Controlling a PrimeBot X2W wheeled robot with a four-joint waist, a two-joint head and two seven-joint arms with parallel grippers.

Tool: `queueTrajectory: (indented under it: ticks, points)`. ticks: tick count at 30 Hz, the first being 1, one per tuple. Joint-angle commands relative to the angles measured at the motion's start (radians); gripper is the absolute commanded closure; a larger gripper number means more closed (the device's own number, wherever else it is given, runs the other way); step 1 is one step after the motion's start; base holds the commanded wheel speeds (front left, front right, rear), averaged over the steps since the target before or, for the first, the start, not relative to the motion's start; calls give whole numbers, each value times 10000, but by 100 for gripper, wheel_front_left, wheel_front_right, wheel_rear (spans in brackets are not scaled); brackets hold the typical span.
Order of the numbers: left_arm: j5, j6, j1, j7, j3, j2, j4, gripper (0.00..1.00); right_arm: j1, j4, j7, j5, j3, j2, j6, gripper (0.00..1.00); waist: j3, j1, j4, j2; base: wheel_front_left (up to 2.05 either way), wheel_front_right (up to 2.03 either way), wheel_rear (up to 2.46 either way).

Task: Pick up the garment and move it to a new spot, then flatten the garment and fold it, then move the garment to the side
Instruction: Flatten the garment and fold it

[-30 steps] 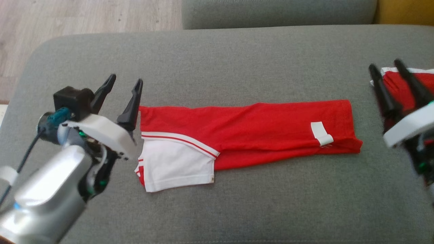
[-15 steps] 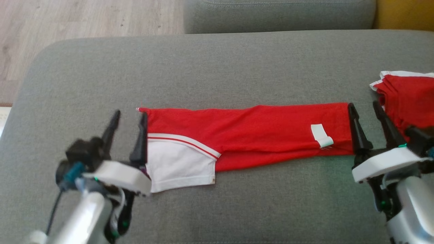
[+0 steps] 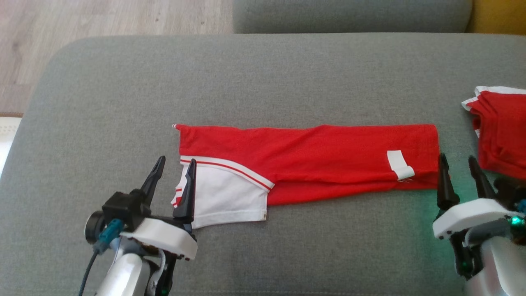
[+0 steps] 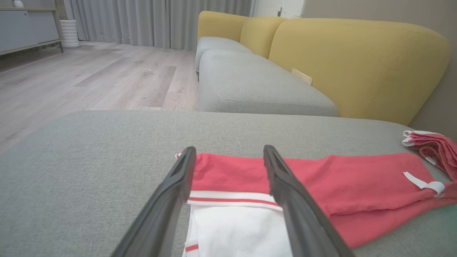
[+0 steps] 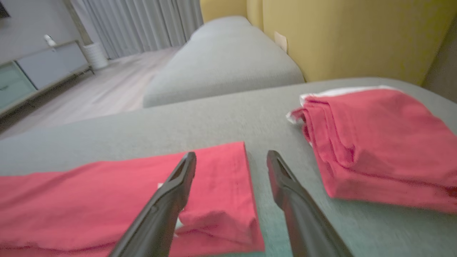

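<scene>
The garment (image 3: 312, 160) is red with a white, red-striped sleeve part, folded into a long strip across the grey cushion (image 3: 263, 82). My left gripper (image 3: 172, 170) stands open at its left end, one finger over the white sleeve edge, the other over bare cushion. In the left wrist view the garment (image 4: 321, 178) lies between and beyond the left gripper (image 4: 228, 155). My right gripper (image 3: 457, 166) is open at the strip's right end, just beside its edge. The right wrist view has the right gripper (image 5: 231, 160) straddling the garment's (image 5: 107, 189) right edge. Nothing is held.
A folded pile of red clothes (image 3: 499, 127) lies at the cushion's right edge, close to my right gripper, also the pile (image 5: 375, 142). Behind are another grey seat (image 4: 250, 85) and a yellow backrest (image 4: 357, 60). Wooden floor (image 3: 102, 20) lies beyond the cushion's far left.
Both grippers have come down and toward me along the garment's two ends, the right one in from the pile of clothes. The camera has shifted slightly. The garment lies as before.
</scene>
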Motion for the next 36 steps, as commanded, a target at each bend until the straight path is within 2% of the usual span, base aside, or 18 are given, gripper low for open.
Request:
queueTrajectory:
  ticks: [1,12,23,24,25,26,36]
  points:
    - [140,-90,-431,-121,490,-5,-241,0,-498,-99,61,-192,-26,144,-9,0,89,0,36,-1,0,0,0]
    - [751,-730,-663,-122,1266,-466,-32,0,-1473,1741,630,-1196,-1244,680,-9,0,457,0,154,-1,0,0,0]
    - [1038,-997,-826,-122,1694,-678,31,0,-1871,2623,835,-959,-1120,842,-9,0,783,0,90,-1,0,0,0]
    - [1069,-1018,-847,-122,1729,-689,44,0,-1882,2696,878,-897,-1042,849,-9,9,807,0,81,-1,0,0,0]
    - [1098,-1037,-865,-122,1764,-699,56,0,-1897,2739,885,-843,-976,854,-9,67,826,0,71,-1,0,0,0]
    - [1127,-1054,-879,-122,1798,-710,66,0,-1913,2766,876,-798,-936,857,-9,100,838,0,58,-1,0,0,0]
    - [1311,-1200,-872,-122,2010,-810,222,0,-2067,2643,595,-1082,-1861,198,-9,100,640,0,-42,-1,0,0,0]
